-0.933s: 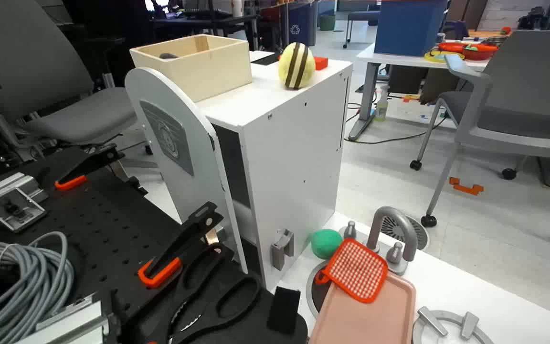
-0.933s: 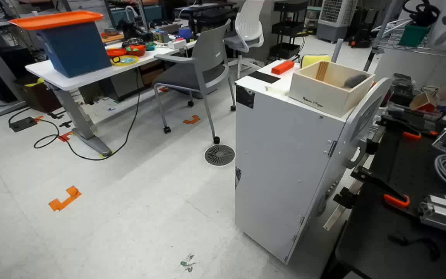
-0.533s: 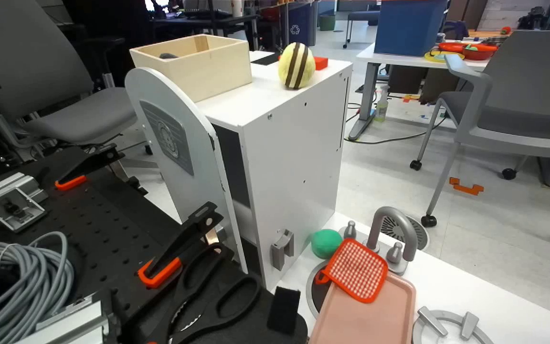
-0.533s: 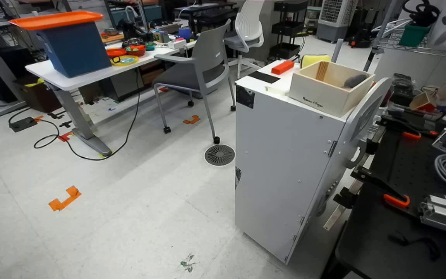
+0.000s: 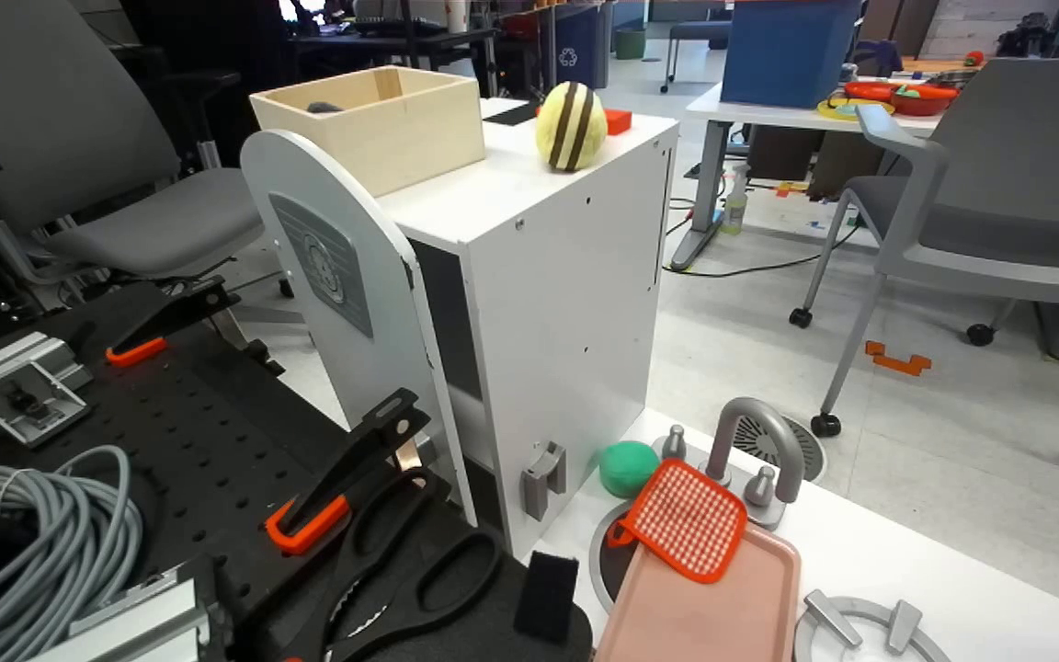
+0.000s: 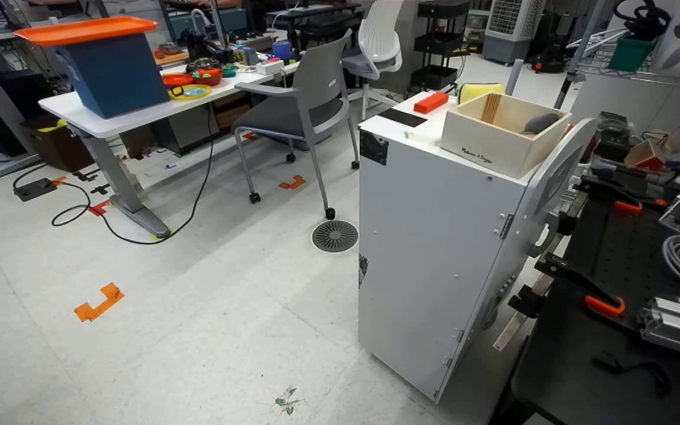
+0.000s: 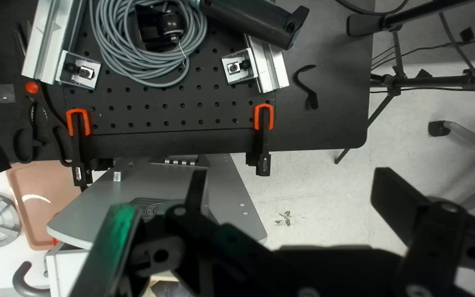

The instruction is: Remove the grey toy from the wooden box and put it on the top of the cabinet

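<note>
The claw (image 7: 290, 175) is spread wide with nothing in it, and the toy (image 6: 540, 123) sits in the box (image 6: 470, 134) — low and left of the claw in the wrist view — so I'd reach that way.

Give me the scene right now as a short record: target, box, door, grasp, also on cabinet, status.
target: grey toy, inside the wooden box, at the end by the round-topped door
box: open-topped, resting on top of the cabinet
door: looks ajar
grasp: gripper open, holding nothing; seen only in the wrist view
also on cabinet: striped toy, red block
status: toy not yet out of the box
</note>
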Controlling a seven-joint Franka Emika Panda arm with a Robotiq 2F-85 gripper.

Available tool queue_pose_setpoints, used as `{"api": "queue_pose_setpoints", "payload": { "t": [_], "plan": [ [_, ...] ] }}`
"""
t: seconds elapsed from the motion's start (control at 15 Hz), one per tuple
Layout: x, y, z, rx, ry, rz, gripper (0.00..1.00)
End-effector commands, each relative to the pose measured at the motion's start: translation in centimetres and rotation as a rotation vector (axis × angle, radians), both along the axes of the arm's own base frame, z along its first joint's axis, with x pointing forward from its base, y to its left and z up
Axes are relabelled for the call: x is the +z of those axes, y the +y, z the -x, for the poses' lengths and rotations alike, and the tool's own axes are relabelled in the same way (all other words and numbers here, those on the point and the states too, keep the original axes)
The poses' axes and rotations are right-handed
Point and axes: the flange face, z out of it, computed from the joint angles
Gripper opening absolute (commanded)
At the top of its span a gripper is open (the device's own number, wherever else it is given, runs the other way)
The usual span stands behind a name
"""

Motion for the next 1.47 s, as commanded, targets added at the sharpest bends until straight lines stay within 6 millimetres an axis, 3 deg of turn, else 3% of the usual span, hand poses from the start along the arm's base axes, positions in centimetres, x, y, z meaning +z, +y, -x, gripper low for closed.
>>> {"api": "queue_pose_setpoints", "payload": {
  "t": [0.0,0.4,0.67,1.07,1.4],
  "plan": [
    [0.0,0.0,0.0,0.000,0.001,0.000,1.00],
    [0.1,-0.3,-0.4,-0.008,-0.011,0.011,1.00],
    [0.1,-1.8,-1.9,-0.059,-0.019,0.029,1.00],
    [1.1,-4.9,-6.2,-0.150,-0.039,0.068,1.00],
    [0.6,-6.9,-10.7,-0.220,-0.054,0.120,1.00]
  ]
}}
